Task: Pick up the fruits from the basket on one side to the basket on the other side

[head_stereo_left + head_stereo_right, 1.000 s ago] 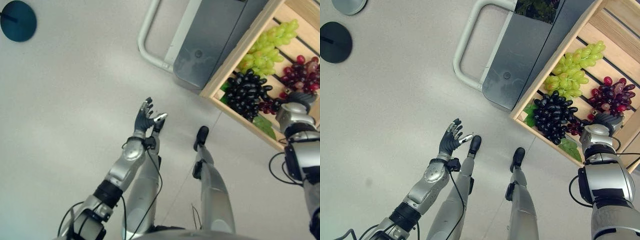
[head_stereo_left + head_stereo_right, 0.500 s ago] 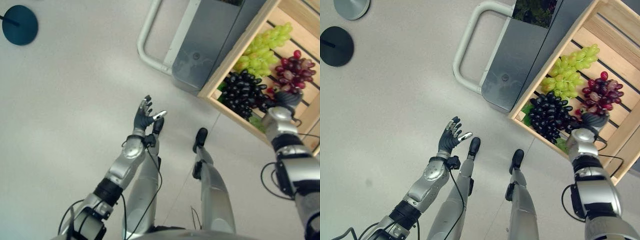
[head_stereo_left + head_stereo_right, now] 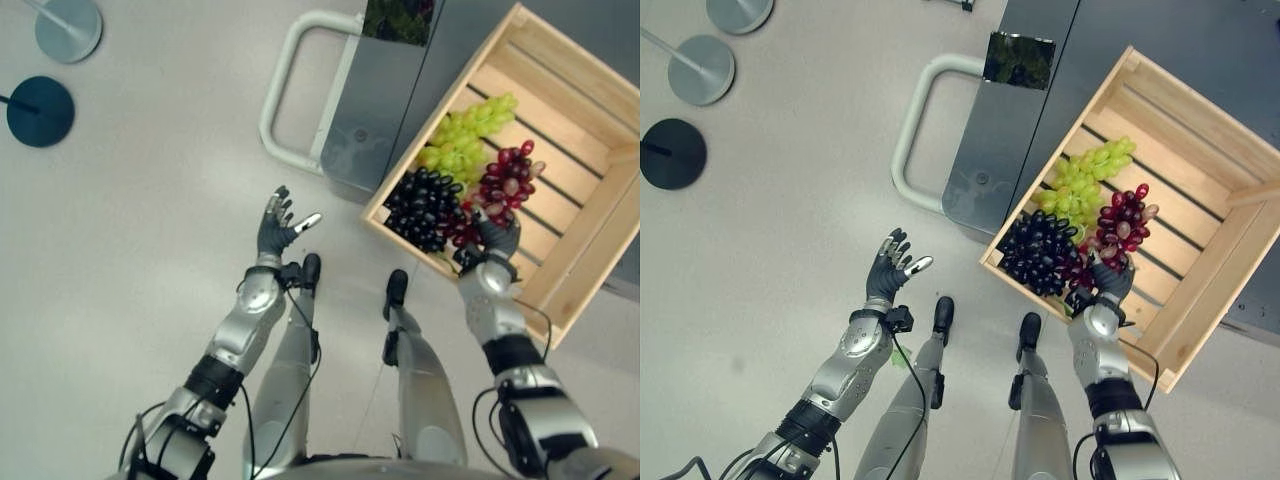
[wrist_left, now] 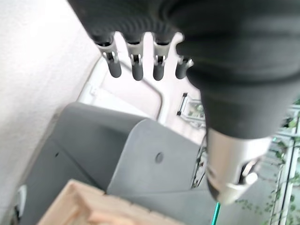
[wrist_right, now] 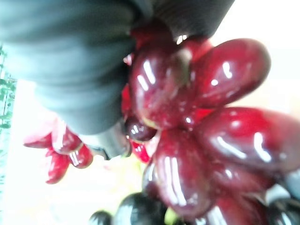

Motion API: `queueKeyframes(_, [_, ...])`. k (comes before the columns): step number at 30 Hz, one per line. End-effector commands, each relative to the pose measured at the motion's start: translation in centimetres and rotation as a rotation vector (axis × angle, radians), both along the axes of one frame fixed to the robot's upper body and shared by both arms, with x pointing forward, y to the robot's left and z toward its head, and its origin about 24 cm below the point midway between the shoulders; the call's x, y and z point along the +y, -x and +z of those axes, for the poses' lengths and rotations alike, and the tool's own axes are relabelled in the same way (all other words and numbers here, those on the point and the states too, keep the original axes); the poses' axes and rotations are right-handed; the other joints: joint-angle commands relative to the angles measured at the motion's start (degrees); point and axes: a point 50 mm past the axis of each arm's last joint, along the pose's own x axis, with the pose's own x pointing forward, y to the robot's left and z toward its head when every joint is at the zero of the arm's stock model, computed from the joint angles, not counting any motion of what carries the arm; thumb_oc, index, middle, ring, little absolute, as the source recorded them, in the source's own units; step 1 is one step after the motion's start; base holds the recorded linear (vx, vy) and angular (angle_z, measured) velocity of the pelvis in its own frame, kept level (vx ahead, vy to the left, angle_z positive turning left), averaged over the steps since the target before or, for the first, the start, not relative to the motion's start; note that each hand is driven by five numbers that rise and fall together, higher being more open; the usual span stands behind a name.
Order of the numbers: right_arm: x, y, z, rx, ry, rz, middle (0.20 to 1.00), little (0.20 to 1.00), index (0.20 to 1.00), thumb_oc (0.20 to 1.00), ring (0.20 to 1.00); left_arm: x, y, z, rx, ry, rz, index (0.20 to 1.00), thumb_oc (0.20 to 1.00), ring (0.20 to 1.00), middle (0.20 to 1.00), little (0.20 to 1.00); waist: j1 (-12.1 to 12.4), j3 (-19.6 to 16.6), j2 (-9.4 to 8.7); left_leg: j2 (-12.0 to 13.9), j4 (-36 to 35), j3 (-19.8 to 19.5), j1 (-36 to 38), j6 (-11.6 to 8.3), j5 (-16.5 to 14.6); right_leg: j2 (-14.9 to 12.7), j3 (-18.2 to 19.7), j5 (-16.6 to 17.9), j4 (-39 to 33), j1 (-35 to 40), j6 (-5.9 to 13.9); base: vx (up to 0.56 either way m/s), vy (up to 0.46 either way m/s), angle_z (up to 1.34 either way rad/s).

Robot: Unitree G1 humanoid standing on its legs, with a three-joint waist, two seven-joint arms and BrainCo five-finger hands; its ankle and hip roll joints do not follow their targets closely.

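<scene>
Grey floor all around, with the wooden crate (image 3: 1200, 290) on my right. My right hand (image 3: 1108, 279) is down on the red grapes (image 3: 1122, 213); can't tell if those fingers have closed. Left hand (image 3: 886, 274) hangs open. Next: confirm grip, then lift.

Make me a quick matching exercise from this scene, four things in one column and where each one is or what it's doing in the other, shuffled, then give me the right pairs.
Column one:
1. green grapes
2. black grapes
3. right hand
4. left hand

Column two:
A. raised over bare floor, fingers spread, holding nothing
B. at the red grapes, inside the wooden crate
C. in the crate's corner nearest the robot's legs
D. in the crate, beyond the black bunch, against the wall next to the grey cart

Pairs: 1-D, 2-C, 3-B, 4-A
</scene>
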Motion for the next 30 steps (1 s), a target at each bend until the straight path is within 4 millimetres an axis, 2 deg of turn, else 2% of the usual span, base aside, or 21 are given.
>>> queueKeyframes(1, [0.8, 0.4, 2.4, -0.173, 0.001, 0.064, 0.2, 0.2, 0.2, 0.2, 0.2, 0.4, 0.3, 0.8, -0.074, -0.008, 0.003, 1.0, 1.0, 1.0, 1.0, 1.0, -1.0, -0.99, -1.04, -2.64, 3.28, 3.27, 0.09, 0.73, -7.1, -4.89, 2.06, -5.47, 1.22, 3.02, 4.57, -0.04, 0.03, -0.02])
queueKeyframes(14, [1.9, 1.7, 5.5, -0.372, 0.03, 0.227, 0.2, 0.2, 0.2, 0.2, 0.2, 1.3, 0.4, 1.1, -0.102, -0.044, -0.049, 1.0, 1.0, 1.0, 1.0, 1.0, -1.98, -0.99, -2.4, -2.17, 2.8, 4.35, 6.96, 1.82, -8.44, -4.91, 3.18, -5.94, 3.27, 7.16, 5.0, 0.0, 0.005, -0.06])
queueKeyframes(16, [1.7, 2.2, 6.7, -0.441, 0.04, 0.249, 0.2, 0.2, 0.2, 0.2, 0.2, 1.5, 0.4, 1.2, -0.109, -0.047, -0.053, 1.0, 1.0, 1.0, 1.0, 1.0, -2.16, -0.99, -2.62, -1.98, 2.82, 4.53, 8.32, 1.94, -8.73, -4.88, 3.4, -6.1, 3.74, 7.97, 5.01, 0.01, 0.003, -0.08])
queueKeyframes(21, [1.0, 3.2, 8.1, -0.52, 0.049, 0.262, 0.2, 0.2, 0.2, 0.2, 0.2, 1.9, 0.6, 1.1, -0.11, -0.041, -0.053, 1.0, 1.0, 1.0, 1.0, 1.0, -2.53, -1.26, -3.18, -1.77, 2.8, 4.77, 9.92, 1.98, -9.17, -4.72, 3.69, -6.11, 3.44, 9.27, 4.96, 0.0, -0.007, -0.03])
queueKeyframes(24, [0.3, 3.8, 8.6, -0.558, 0.042, 0.257, 0.2, 0.2, 0.2, 0.2, 0.2, 2.3, 0.8, 1.1, -0.112, -0.049, -0.05, 1.0, 1.0, 1.0, 1.0, 1.0, -2.76, -2.17, -3.46, -1.46, 2.74, 4.98, 10.12, 1.9, -9.32, -4.51, 3.94, -6.23, 3.31, 9.34, 4.9, 0.0, -0.006, -0.01])
queueKeyframes(30, [-0.5, 4.4, 9.2, -0.54, 0.161, 0.273, 0.2, 0.2, 0.2, 0.2, 0.2, 2.6, 0.9, 1.8, -0.146, -0.057, -0.067, 1.0, 1.0, 1.0, 1.0, 1.0, -2.94, -3.73, -4.11, -1.05, 2.89, 5.05, 10.55, 1.67, -9.63, -4.32, 4.15, -6.52, 3.58, 9.55, 4.8, 0.01, -0.017, -0.02])
